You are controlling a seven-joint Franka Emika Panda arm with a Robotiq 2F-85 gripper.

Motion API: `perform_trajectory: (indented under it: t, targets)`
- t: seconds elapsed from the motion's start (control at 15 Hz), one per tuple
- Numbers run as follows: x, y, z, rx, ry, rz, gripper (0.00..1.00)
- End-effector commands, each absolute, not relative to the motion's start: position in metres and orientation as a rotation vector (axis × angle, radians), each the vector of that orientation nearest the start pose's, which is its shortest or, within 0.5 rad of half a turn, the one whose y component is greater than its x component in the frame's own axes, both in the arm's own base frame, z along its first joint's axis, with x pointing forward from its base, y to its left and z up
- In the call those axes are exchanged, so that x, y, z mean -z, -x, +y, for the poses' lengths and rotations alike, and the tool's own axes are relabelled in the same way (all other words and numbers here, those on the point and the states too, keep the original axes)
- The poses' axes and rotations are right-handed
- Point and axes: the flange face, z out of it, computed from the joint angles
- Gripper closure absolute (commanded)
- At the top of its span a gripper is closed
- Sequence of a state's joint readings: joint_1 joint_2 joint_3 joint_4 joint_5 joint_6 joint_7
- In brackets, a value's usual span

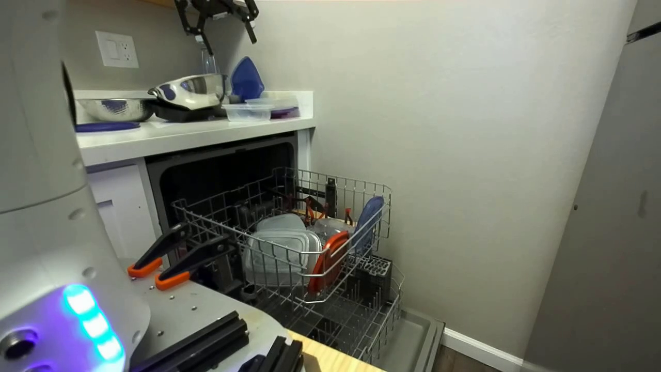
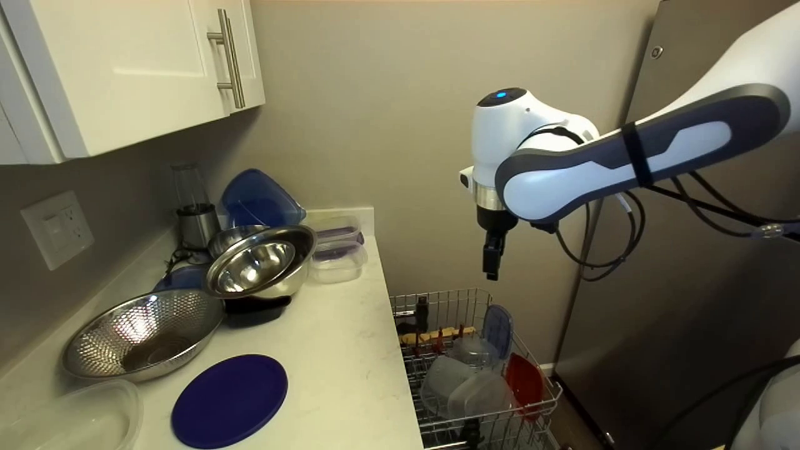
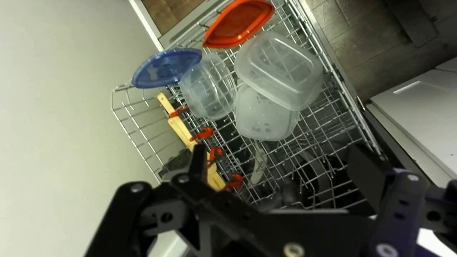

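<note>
My gripper (image 2: 492, 275) is open and empty, in the air above the pulled-out upper dishwasher rack (image 3: 342, 93). In the wrist view its fingers (image 3: 280, 157) are wide apart with rack wires, a pale utensil-like item and dark dishwasher parts seen between them. Two frosted plastic containers (image 3: 280, 71) overlap in the rack; they also show in an exterior view (image 1: 284, 253). Beside them are a transparent round container (image 3: 207, 87), a red-orange lid (image 3: 238, 24) and a blue lid (image 3: 166, 67) standing on edge. Pale wooden pieces (image 3: 182, 132) and red hook-like parts (image 3: 203, 134) lie along the wall side. The gripper touches nothing.
The white counter (image 2: 350, 350) holds a steel colander (image 2: 144, 337), a dark blue round lid (image 2: 230, 400), tilted steel bowls (image 2: 262, 262), a blender and plastic containers (image 2: 337, 259). A cabinet (image 2: 137, 69) hangs above. The wall (image 1: 465, 155) stands close to the rack. Orange-tipped clamps (image 1: 173, 279) sit by the base.
</note>
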State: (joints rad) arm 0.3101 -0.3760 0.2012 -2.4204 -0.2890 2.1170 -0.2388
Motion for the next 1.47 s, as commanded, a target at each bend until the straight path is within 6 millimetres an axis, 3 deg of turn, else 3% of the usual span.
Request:
perform_trajectory:
  t: [0.0,0.27,0.47,0.6,0.67,1.33,1.4]
  targets:
    - [-0.439,-0.398,0.245,0.178,3.033,-1.513,0.0]
    - [-0.425,-0.396,0.29,0.161,2.924,-1.659,0.0]
    - [-0.426,-0.393,0.312,0.163,2.844,-1.771,0.0]
    - [-0.426,-0.394,0.313,0.156,2.793,-1.837,0.0]
    - [-0.424,-0.391,0.313,0.151,2.865,-1.769,0.0]
    - [-0.425,-0.392,0.313,0.144,2.836,-1.809,0.0]
    - [-0.427,-0.394,0.32,0.132,2.841,-1.832,0.0]
